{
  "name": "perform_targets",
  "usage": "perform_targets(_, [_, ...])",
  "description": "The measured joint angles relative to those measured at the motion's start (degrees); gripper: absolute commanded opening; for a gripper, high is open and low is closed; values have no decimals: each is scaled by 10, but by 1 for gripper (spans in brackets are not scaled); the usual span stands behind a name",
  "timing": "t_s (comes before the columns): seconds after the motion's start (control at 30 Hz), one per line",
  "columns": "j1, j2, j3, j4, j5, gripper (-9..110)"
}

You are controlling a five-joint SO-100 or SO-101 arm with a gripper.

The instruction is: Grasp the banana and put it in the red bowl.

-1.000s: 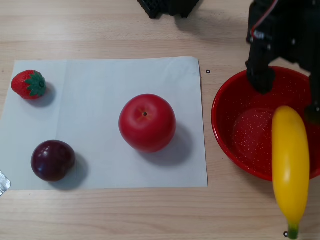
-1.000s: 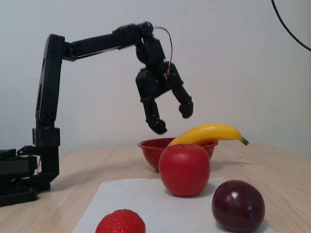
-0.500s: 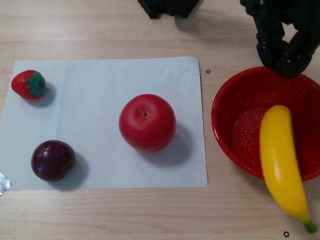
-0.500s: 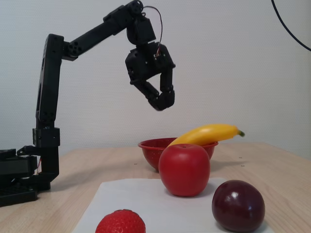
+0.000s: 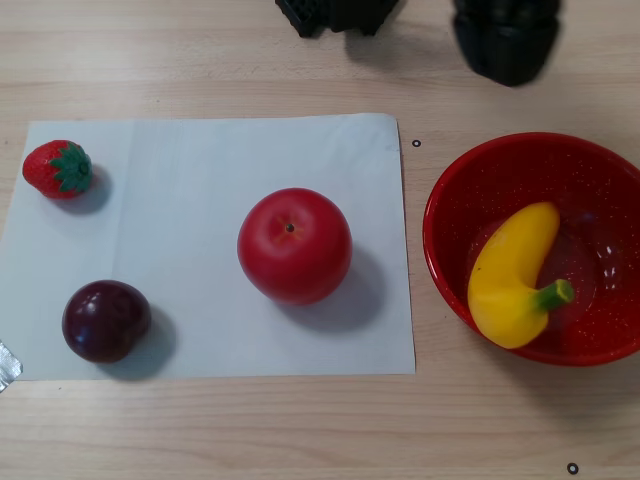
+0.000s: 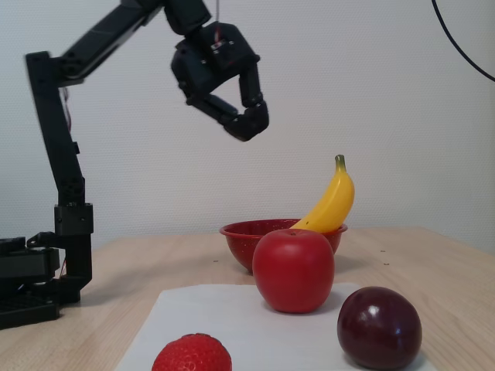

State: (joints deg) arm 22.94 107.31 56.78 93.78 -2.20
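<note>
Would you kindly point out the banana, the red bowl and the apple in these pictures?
banana [image 5: 508, 280]: other view, on the middle of its yellow body.
red bowl [image 5: 441, 215]: other view, on its left rim.
apple [image 6: 294, 270]: fixed view, on the middle of its red front.

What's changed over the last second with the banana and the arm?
The banana slid off the rim into the red bowl and now stands with its stem up. The gripper, empty, rose and pulled back. The apple, plum and strawberry stayed put.
</note>
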Motion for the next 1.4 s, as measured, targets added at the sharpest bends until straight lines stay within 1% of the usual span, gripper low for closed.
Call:
perform_targets(0.13, [-39, 93, 121, -51, 9, 0])
perform_targets(0.4, [-98, 296, 391, -189, 36, 0])
perform_targets(0.63, [-123, 434, 586, -294, 36, 0])
perform_targets(0.83, [-128, 526, 735, -398, 36, 0])
perform_targets(1.27, [-140, 666, 1067, -720, 31, 0])
perform_targets(1.4, [-141, 705, 1137, -784, 31, 0])
